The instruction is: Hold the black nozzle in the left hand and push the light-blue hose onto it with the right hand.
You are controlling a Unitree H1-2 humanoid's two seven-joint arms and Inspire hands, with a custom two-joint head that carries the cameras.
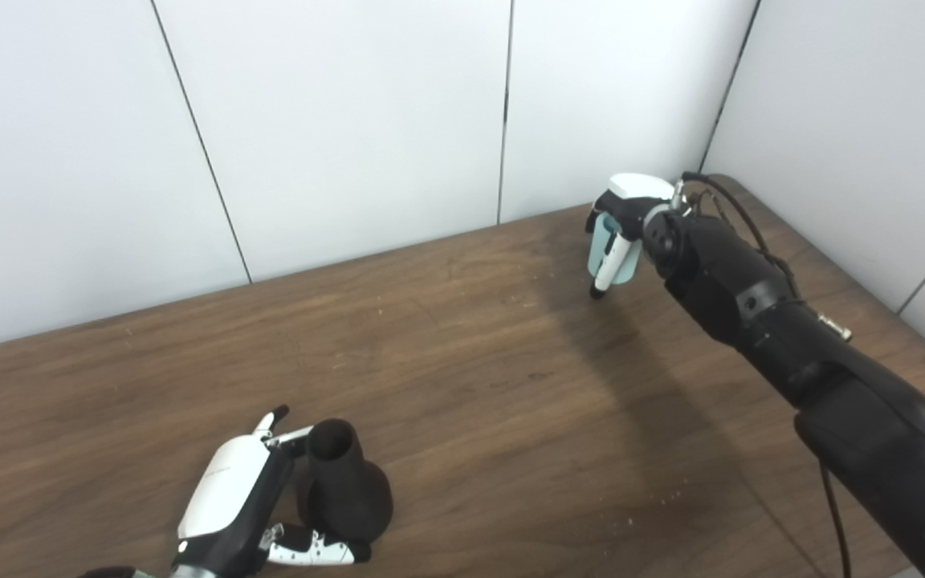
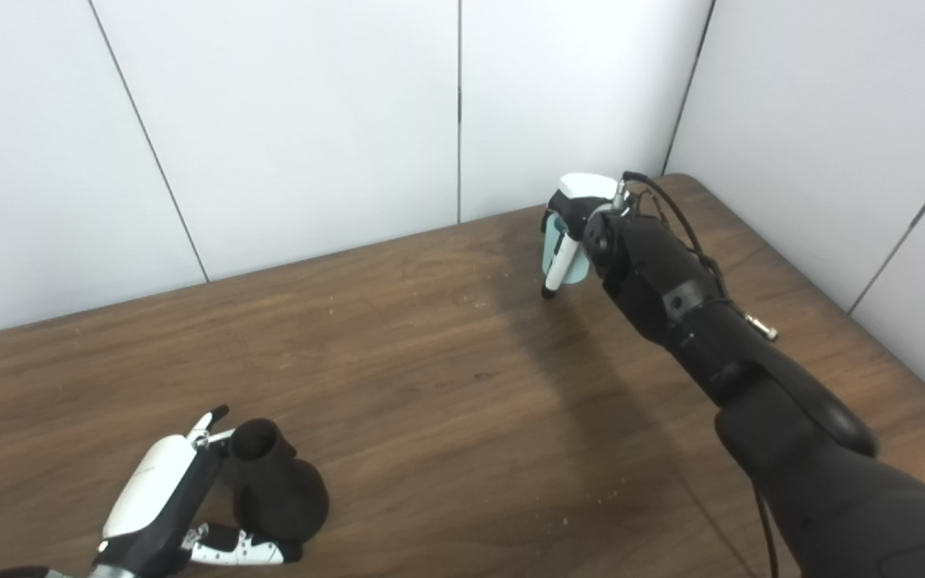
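While the left hand at 7 o'clock wraps its fingers around the upright black nozzle, mouth up to receive, the right hand at 1 o'clock clamps the light-blue hose, well apart across the table.

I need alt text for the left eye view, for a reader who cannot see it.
The right hand grips a light-blue hose at the far right of the wooden table. Near the front left, the left hand wraps around an upright black nozzle, far from the hose.
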